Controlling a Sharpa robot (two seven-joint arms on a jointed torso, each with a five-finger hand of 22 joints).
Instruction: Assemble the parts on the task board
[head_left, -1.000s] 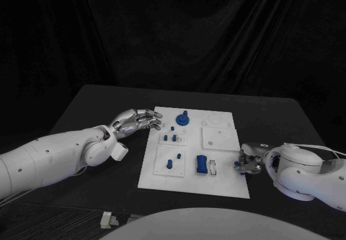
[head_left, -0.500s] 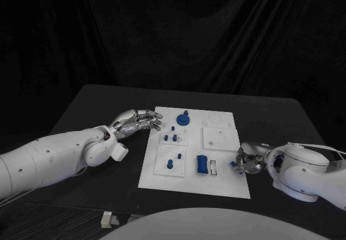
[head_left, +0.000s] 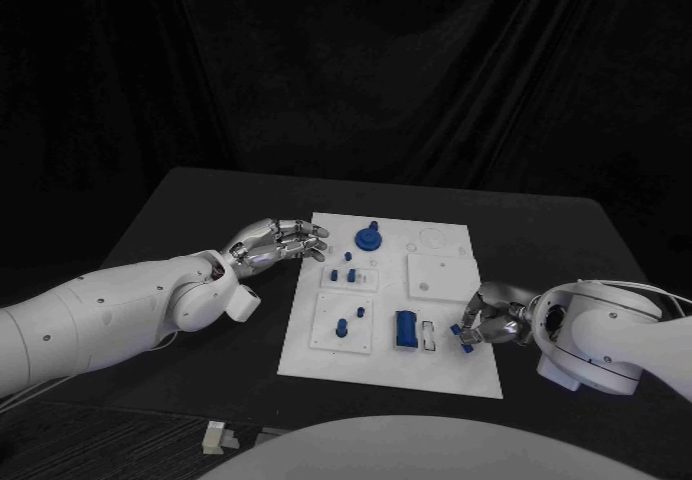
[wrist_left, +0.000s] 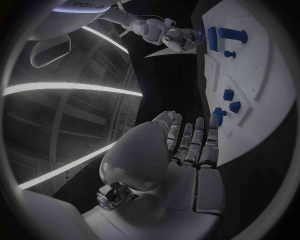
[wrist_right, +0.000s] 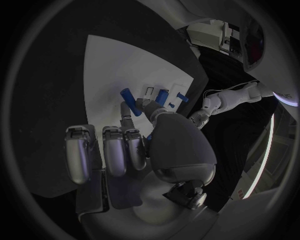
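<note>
Task board (head_left: 433, 375): flat white rigid plate, mid-table. Left hand (head_left: 271, 244) at its left edge, fingers loosely spread, holding nothing. Right hand (head_left: 488, 325) over right edge pinches small blue peg (head_left: 469, 328), smooth plastic, cylindrical. Risk: thin fingertip pinch; peg could tilt or slip, missing its hole.

White task board (head_left: 440, 375) flat mid-table; blue round knobbed part (head_left: 368, 239) at its 12 o'clock, blue block (head_left: 405, 328) upright toward 5, small pegs (head_left: 339, 273) centre-left.
</note>
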